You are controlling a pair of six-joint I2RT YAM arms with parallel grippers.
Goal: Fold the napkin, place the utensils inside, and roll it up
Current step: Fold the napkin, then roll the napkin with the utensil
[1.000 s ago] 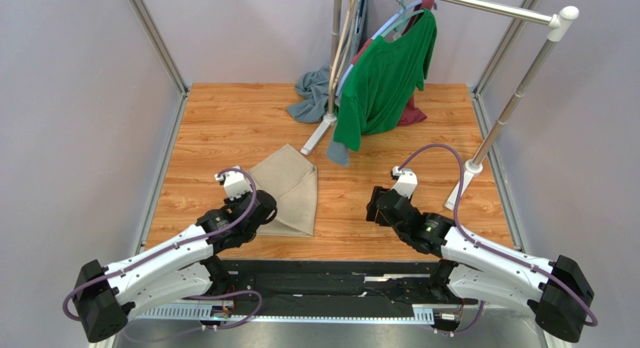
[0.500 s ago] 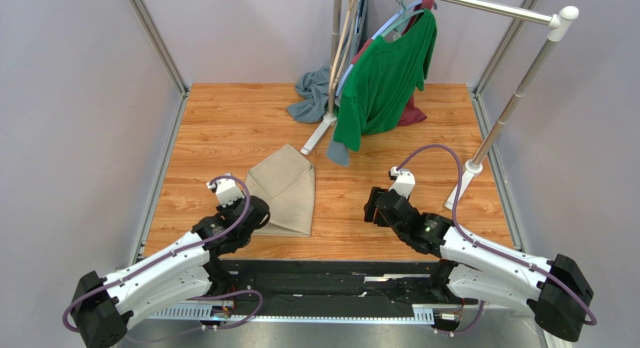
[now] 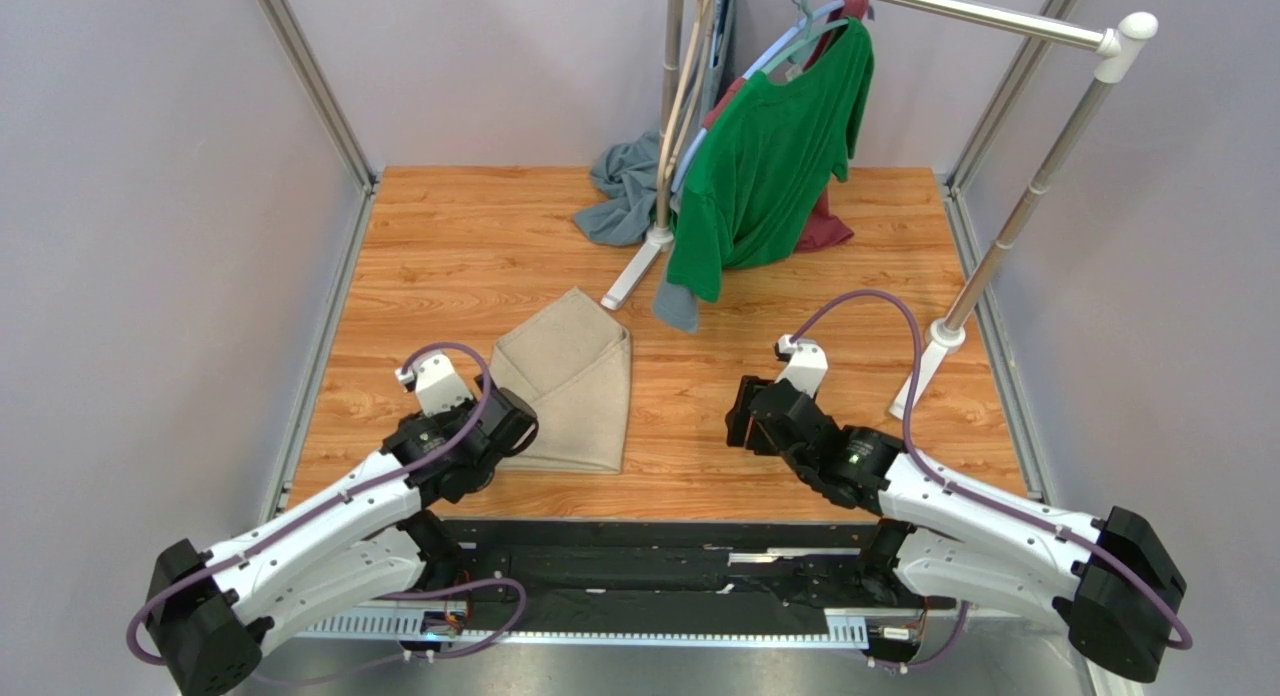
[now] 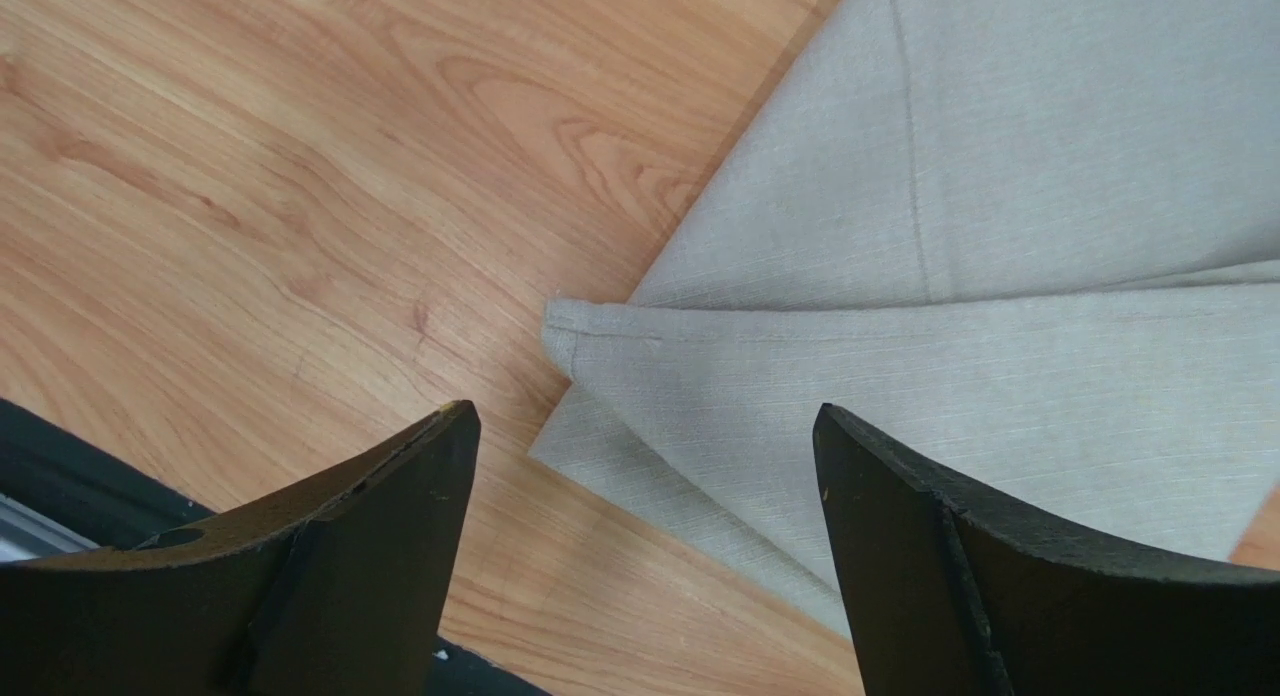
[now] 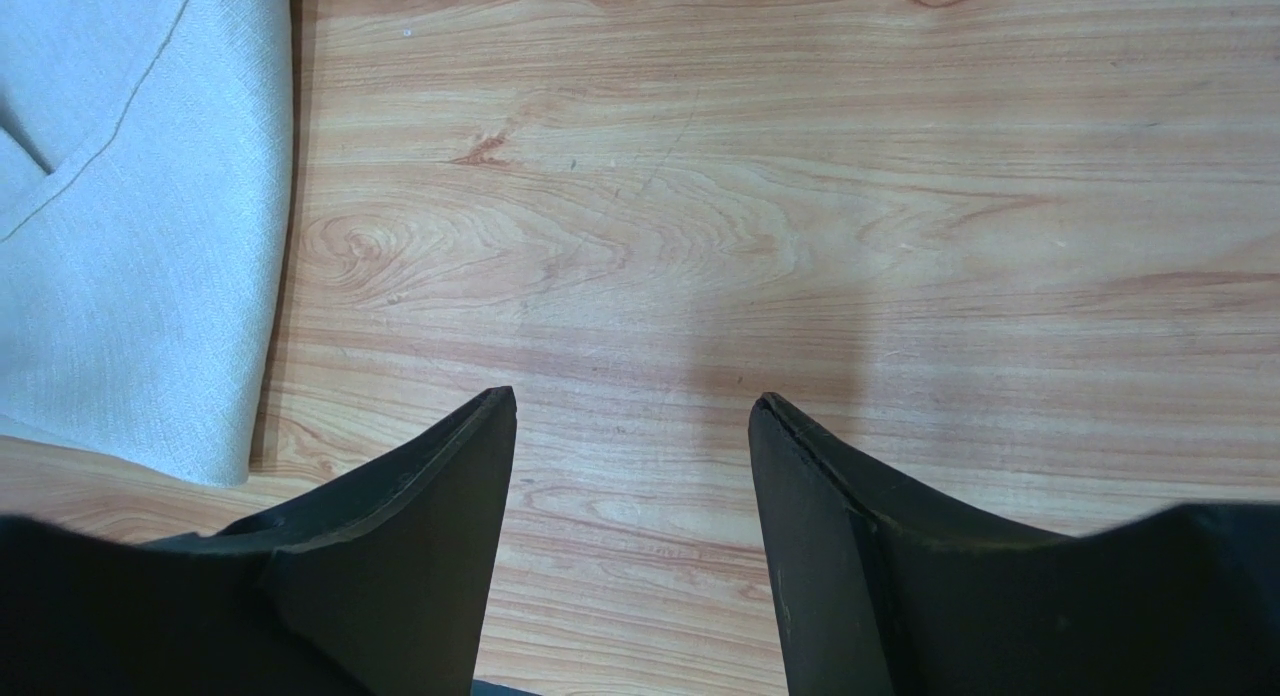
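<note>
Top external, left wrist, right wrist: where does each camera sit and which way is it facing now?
Top external: above and behind the bases, looking down on the wooden table; shows the white left arm and right arm.
Left wrist: on the left arm, facing down past the open left pincer at a folded corner of the beige woven napkin.
Right wrist: on the right arm, facing down past the open right pincer at bare wood.
Shared: both wrist views catch the napkin.

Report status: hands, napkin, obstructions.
Left hand open at napkin corner. Right hand open over table. Napkin folded, flat, unheld; no fork in view.
</note>
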